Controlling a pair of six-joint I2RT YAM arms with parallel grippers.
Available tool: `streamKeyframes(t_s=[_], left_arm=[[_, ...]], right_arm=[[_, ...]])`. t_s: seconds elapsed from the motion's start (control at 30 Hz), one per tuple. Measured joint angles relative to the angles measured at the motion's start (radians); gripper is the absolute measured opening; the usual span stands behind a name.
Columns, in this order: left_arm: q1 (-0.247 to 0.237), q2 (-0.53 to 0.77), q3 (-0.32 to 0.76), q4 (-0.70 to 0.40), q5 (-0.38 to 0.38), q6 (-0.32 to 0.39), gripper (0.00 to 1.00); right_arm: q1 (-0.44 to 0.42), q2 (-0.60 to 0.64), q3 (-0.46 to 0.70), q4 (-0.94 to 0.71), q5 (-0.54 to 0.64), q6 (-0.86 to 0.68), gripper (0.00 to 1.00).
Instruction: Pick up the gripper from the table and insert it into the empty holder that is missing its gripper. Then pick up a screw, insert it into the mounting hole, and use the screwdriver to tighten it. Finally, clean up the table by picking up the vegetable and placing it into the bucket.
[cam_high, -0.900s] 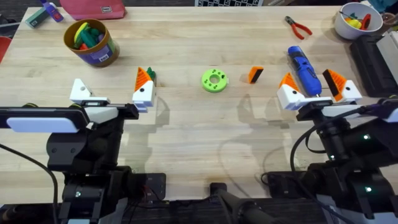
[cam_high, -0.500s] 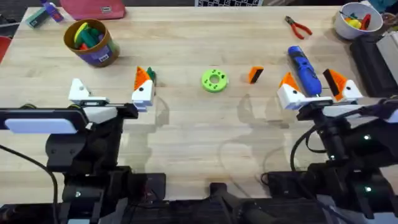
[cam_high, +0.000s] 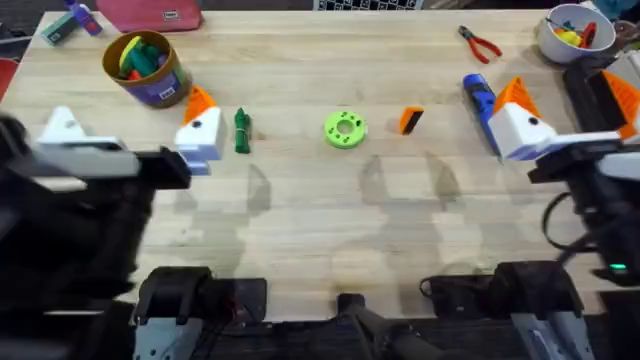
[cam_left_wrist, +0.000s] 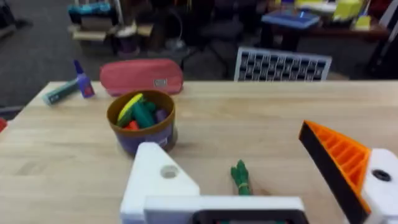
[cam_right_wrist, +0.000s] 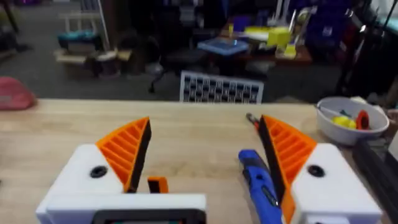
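The loose orange gripper (cam_high: 410, 120) with its black face lies on the table right of centre, also small between my right fingers as gripper (cam_right_wrist: 157, 184). My left gripper (cam_high: 130, 125) hangs open and empty above the table's left. One side is the bare white holder (cam_high: 65, 125) (cam_left_wrist: 161, 177) with its dark mounting hole (cam_left_wrist: 168, 172); the other carries an orange finger (cam_left_wrist: 339, 158). The green vegetable (cam_high: 241, 131) (cam_left_wrist: 240, 177) lies just right of it, the bucket (cam_high: 147, 67) (cam_left_wrist: 142, 121) beyond. My right gripper (cam_high: 570, 100) (cam_right_wrist: 205, 146) is open over the blue screwdriver (cam_high: 480, 100) (cam_right_wrist: 258, 180).
A lime-green disc (cam_high: 345, 129) with holes sits mid-table. Red-handled pliers (cam_high: 480, 43) and a white bowl (cam_high: 575, 30) occupy the far right corner. A pink pouch (cam_high: 150, 12) and a glue stick (cam_high: 70, 22) lie at the far left edge.
Both arms have risen toward the camera. The left gripper shifted left, uncovering the green vegetable. The right gripper shifted right and farther out, over the screwdriver.
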Motion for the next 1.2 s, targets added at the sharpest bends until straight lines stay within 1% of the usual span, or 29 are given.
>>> streamKeyframes(t_s=[0.1, 0.27, 0.43, 0.6, 0.7, 0.83, 1.03, 1.1, 1.2], left_arm=[[0.000, 0.156, 0.162, -0.139, -0.006, 0.000, 0.985], [0.000, 0.440, 0.390, -0.304, -0.007, 0.000, 0.985], [0.000, 0.667, 0.539, -0.418, -0.007, 0.000, 0.985], [0.000, 0.851, 0.625, -0.498, -0.007, -0.009, 0.985], [0.000, 0.931, 0.647, -0.510, -0.007, -0.019, 0.985], [0.000, 1.011, 0.651, -0.512, -0.007, -0.026, 0.985], [0.000, 1.093, 0.655, -0.482, 0.001, -0.027, 0.989], [0.000, 1.131, 0.671, -0.495, 0.018, -0.032, 0.997], [0.000, 1.228, 0.732, -0.534, 0.049, -0.054, 0.949]], right_arm=[[0.000, 0.107, 0.125, -0.142, 0.000, 0.004, 0.994], [0.000, 0.325, 0.309, -0.348, -0.001, 0.007, 0.994], [0.000, 0.523, 0.452, -0.501, -0.001, 0.007, 0.993], [0.000, 0.675, 0.551, -0.643, -0.001, 0.007, 0.994], [0.000, 0.754, 0.594, -0.722, -0.001, 0.007, 0.994], [0.000, 0.840, 0.616, -0.749, -0.001, 0.007, 0.993], [0.000, 0.913, 0.617, -0.751, -0.001, 0.007, 0.994], [0.000, 0.924, 0.617, -0.752, -0.001, 0.007, 0.994], [0.000, 0.929, 0.617, -0.752, -0.001, 0.007, 0.993]])
